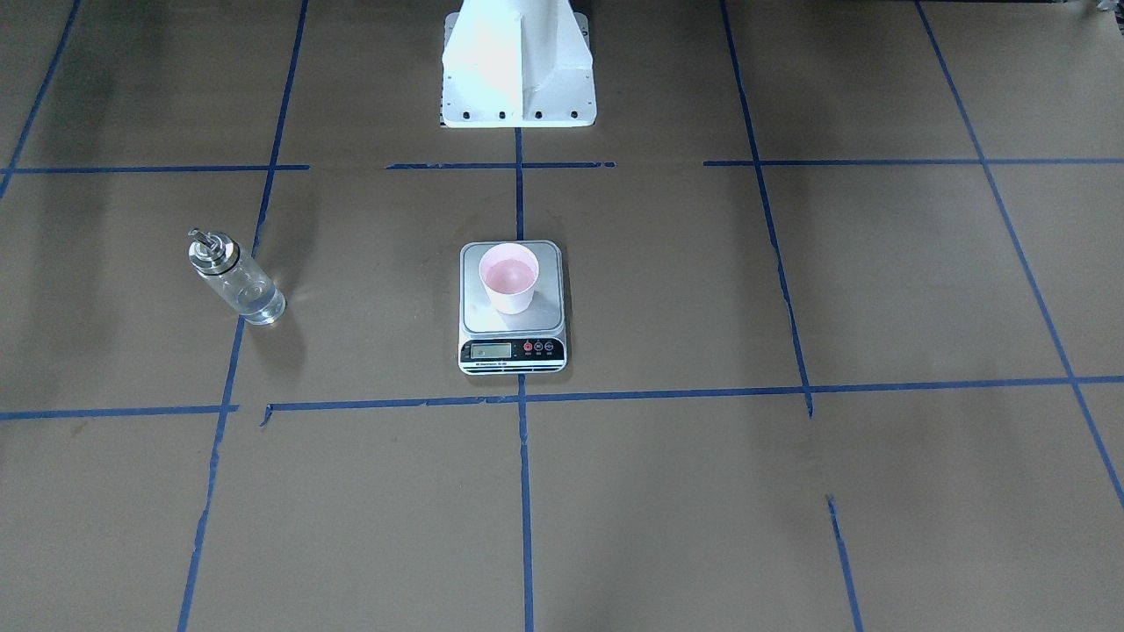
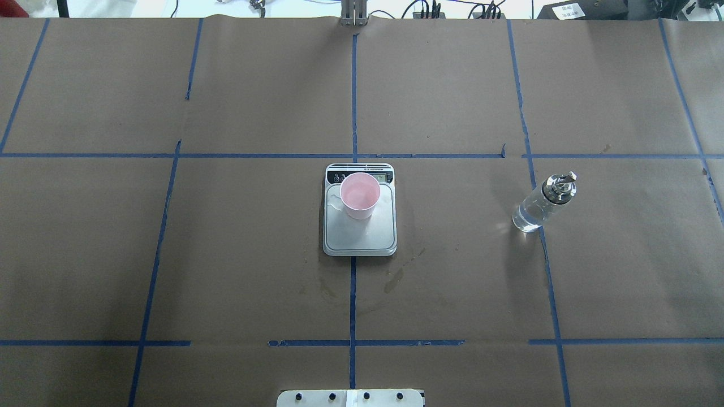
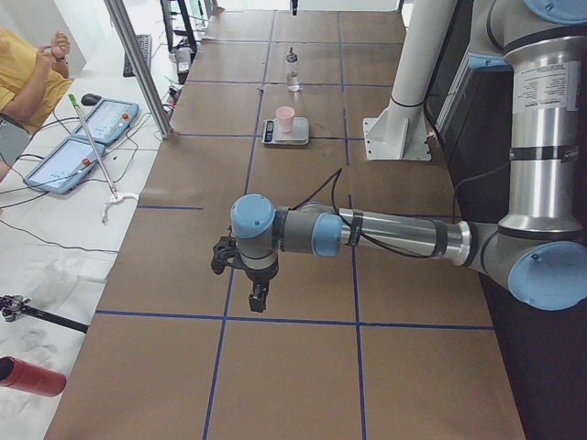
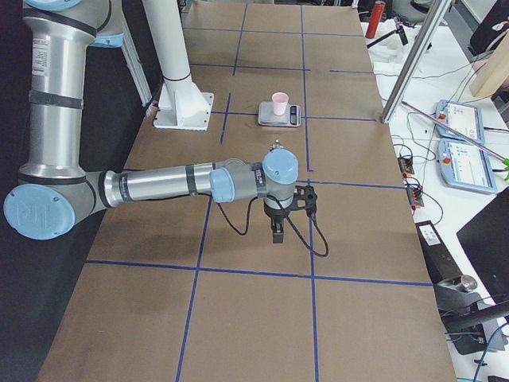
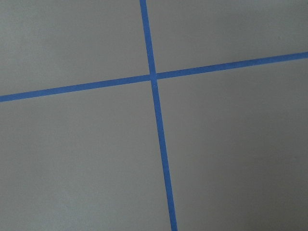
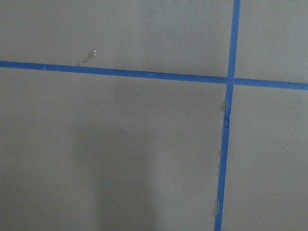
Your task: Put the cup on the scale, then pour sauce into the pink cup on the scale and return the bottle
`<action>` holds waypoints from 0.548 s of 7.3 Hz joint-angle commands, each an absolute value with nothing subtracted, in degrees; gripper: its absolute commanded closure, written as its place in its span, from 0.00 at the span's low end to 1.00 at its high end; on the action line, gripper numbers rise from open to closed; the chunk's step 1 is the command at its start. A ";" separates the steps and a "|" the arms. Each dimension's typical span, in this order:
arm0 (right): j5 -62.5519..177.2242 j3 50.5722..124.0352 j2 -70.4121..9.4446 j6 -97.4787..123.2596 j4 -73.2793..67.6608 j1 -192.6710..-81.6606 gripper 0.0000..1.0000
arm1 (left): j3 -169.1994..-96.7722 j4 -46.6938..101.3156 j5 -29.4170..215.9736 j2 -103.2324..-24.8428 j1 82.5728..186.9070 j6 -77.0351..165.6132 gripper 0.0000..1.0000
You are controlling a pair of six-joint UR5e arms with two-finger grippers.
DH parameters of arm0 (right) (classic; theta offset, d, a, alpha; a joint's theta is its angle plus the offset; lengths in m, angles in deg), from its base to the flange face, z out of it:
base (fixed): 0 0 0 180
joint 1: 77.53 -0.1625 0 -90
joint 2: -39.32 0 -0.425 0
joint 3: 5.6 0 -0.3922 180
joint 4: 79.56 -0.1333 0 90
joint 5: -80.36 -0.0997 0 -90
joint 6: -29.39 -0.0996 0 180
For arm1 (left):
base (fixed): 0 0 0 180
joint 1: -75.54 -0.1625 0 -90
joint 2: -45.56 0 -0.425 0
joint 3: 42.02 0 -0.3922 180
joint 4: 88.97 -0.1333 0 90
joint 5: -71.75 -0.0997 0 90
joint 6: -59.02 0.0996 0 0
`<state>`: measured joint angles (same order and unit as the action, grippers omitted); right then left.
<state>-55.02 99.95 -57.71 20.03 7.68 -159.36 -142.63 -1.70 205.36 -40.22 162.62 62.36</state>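
The pale pink cup stands upright on the steel plate of the scale at the table's middle; both also show in the overhead view, cup and scale. The clear glass bottle with its metal spout stands alone on the robot's right side, also seen from the front. Clear sauce fills its lower part. My left gripper hangs over the paper far from the scale, and my right gripper likewise. I cannot tell whether either is open or shut.
The white robot pedestal stands behind the scale. Damp stains mark the brown paper behind the scale. A metal pole and control tablets sit along the operators' side. A person sits there.
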 commanded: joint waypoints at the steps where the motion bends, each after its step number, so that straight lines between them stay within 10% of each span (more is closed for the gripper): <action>1: -54.99 99.87 -57.53 19.99 7.72 -159.36 0.00 | -142.65 -1.78 205.51 -40.22 162.56 62.45 0.00; 4: -54.91 99.87 -57.53 19.55 7.63 -159.36 0.00 | -142.65 -1.69 205.51 -40.22 162.64 62.36 0.00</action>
